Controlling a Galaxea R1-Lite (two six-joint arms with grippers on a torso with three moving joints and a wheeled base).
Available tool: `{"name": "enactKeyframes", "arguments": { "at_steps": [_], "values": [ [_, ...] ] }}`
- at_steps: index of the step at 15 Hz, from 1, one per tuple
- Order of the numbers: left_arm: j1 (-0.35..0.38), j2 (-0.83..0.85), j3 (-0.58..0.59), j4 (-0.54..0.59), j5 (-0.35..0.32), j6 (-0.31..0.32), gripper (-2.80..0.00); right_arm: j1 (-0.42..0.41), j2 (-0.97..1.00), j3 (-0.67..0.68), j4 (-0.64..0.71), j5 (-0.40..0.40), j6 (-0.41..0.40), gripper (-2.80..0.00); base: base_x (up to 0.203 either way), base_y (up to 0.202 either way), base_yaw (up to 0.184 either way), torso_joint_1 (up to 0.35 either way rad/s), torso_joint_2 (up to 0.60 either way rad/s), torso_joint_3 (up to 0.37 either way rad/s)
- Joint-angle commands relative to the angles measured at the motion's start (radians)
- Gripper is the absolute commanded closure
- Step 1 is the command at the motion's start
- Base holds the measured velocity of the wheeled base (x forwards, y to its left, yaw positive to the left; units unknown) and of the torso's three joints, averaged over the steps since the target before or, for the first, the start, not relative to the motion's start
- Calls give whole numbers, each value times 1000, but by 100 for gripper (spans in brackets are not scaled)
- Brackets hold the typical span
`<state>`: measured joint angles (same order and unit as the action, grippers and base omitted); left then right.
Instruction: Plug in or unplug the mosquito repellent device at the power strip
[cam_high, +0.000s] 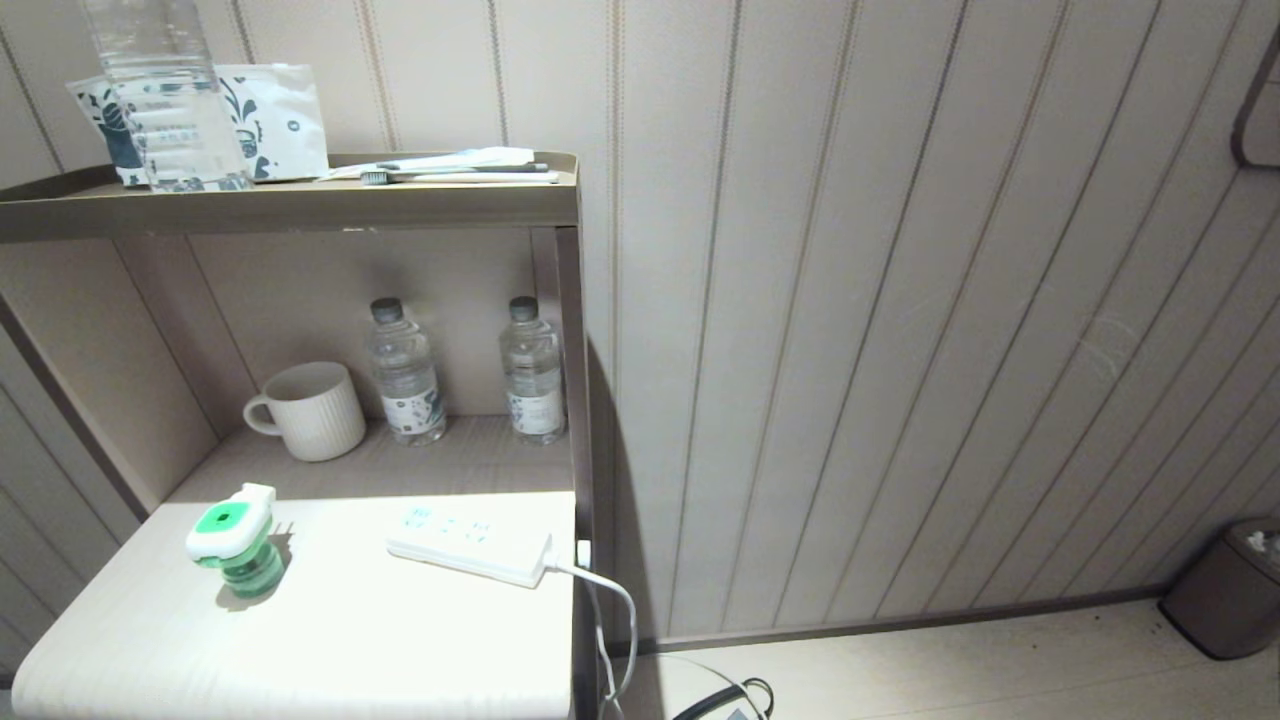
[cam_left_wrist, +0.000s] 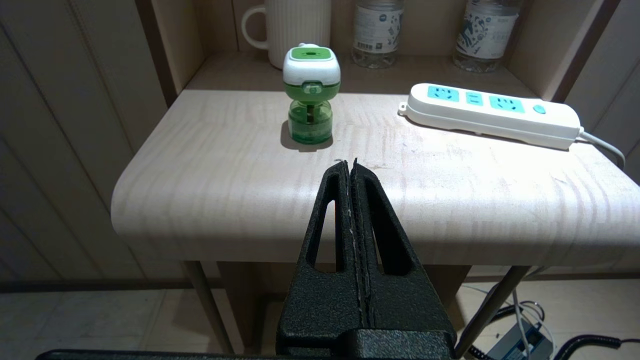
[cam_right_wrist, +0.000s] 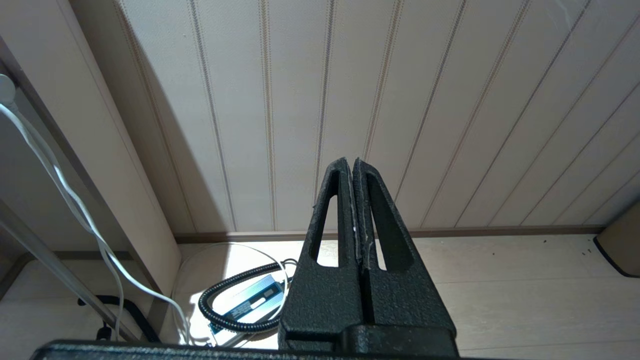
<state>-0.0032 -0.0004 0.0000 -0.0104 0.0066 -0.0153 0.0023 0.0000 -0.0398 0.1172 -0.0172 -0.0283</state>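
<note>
Neither arm appears in the head view. The tall clear bottle (cam_high: 165, 95) on the top shelf is cut off by the upper edge. In the left wrist view the mug (cam_left_wrist: 290, 27) and 2 water bottles (cam_left_wrist: 377, 30) lose their tops to the frame edge. The power strip's cord (cam_high: 610, 610) runs off the bottom edge. The device's prongs (cam_high: 235, 540) are hidden.

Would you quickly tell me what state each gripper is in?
Left gripper: shut, holding nothing.
Right gripper: shut, holding nothing.
</note>
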Motion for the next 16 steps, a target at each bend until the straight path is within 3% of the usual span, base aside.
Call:
{"name": "enactKeyframes", "arguments": {
  "at_steps": [1,16],
  "values": [
    [0,2,0,1,1,0,0,1,0,-1,1,-1,-1,0,0,0,0,0,0,0],
    [0,2,0,4,0,0,0,1,2,0,2,0,1,0,0,0,0,0,0,0]
  ]
}}
